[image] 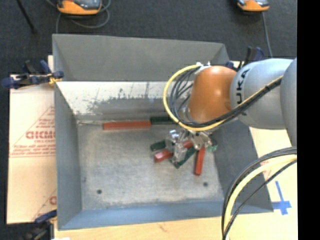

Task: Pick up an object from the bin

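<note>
My gripper (181,145) is down on the bin floor, right of centre, in a small cluster of sticks. Close around it lie a dark green stick (184,158) slanting down to the left, a short red block (161,156), a small dark green piece (158,146) and a red stick (199,162) leaning to the right. The orange wrist cover hides the top of the gripper. I cannot make out how the fingers stand or whether anything sits between them.
A long red stick (126,125) lies along the foot of the back wall, with a dark green stick (160,119) at its right end. The arm reaches in from the right, covering the bin's right wall.
</note>
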Robot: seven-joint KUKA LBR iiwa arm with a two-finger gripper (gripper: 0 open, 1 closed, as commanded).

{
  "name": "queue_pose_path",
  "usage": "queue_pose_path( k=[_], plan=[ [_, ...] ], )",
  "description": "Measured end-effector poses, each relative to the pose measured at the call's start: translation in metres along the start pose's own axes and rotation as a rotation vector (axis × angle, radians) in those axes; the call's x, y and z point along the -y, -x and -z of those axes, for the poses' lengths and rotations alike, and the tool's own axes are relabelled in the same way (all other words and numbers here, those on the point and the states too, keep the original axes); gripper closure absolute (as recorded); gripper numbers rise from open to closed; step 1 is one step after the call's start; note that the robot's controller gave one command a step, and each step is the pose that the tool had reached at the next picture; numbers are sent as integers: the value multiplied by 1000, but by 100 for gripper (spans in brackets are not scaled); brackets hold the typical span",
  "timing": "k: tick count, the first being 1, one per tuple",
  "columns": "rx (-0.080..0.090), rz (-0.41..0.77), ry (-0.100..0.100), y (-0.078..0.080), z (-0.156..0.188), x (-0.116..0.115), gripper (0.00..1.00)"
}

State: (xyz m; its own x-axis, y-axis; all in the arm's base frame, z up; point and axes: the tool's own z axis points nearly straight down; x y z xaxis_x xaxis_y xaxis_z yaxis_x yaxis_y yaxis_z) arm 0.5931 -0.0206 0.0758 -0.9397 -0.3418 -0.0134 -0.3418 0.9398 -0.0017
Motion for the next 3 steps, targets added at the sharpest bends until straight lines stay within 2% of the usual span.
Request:
queue_pose_path(
  k=[1, 3],
  plan=[
    [-4, -5, -3, 3, 50, 2, 100],
    [-6, -19, -3, 6, 115, 6, 100]
  ],
)
